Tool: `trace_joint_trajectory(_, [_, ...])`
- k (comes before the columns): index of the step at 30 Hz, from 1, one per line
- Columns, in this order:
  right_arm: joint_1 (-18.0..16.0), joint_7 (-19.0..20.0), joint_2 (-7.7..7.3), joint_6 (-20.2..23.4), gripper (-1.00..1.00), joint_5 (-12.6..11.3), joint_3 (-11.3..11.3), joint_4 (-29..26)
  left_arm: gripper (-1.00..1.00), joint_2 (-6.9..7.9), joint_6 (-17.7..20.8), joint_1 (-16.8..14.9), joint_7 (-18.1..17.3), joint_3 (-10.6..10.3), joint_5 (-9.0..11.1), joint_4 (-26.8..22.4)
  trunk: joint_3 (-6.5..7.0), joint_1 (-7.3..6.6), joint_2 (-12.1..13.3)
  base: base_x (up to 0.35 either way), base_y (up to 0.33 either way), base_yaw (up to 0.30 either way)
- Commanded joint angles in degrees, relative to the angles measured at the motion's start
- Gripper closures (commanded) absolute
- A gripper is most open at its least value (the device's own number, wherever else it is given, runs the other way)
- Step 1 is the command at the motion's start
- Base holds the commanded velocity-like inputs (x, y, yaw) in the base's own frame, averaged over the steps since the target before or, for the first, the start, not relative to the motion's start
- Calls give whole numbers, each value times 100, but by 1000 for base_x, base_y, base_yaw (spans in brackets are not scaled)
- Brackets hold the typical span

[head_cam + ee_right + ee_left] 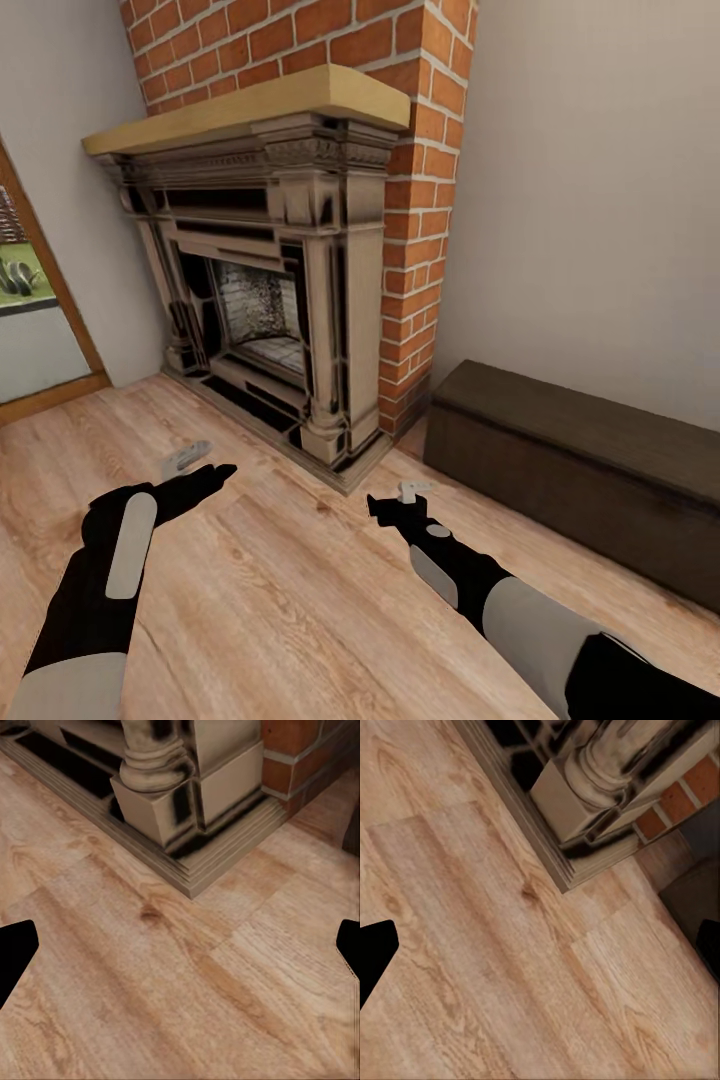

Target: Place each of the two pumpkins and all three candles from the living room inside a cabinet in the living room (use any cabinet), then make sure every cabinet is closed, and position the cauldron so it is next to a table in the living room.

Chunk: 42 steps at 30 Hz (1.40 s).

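Head view: both arms held out low over the wood floor [280, 600], facing a fireplace [270, 290] set in a brick chimney [420, 200] with a pale mantel [250, 105]

Left gripper [190, 465] has its fingers spread wide, nothing between them; in the left wrist view the two dark fingertips [375, 952] sit at opposite edges with only bare floor [510, 982] in the gap. Ahead of these fingers is the fireplace's corner plinth [562, 802] with its stepped base, some brick [675, 802] beyond it

Right gripper [405, 497] also released, fingers apart and empty; right wrist view shows the fingertips [15, 952] far apart over floor [187, 1005], the column base [154, 769] and plinth corner ahead of them, brick [300, 750] off to the side past it

Cabinet [580, 460]: long low dark brown unit against the wall, to the right of the chimney, well beyond and outboard of the right fingers, not touching them. Its front looks closed, no drawer pulled out. A dark edge of it seems to show at the border of the left wrist view [697, 896], too little to be sure

A window or door opening with wood trim [45, 290] sits far outboard of the left fingers
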Motion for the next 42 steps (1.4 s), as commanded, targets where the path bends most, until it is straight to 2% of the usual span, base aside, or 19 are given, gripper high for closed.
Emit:
trace_joint_trajectory(1, [-8,-32,0,-30,-100,-56,49,3,-100,2,22,-1,50,2,61,-5,-6,0,-2,146,121,-271])
trace_joint_trajectory(11, [-8,-32,1,-30,-100,-64,49,3,-100,2,22,-3,50,2,65,-2,-6,0,-2,106,84,-271])
trace_joint_trajectory(42, [-8,-40,1,-27,-100,-81,23,3,-100,-7,22,-2,50,-6,78,11,-6,0,-2,1,1,-271])
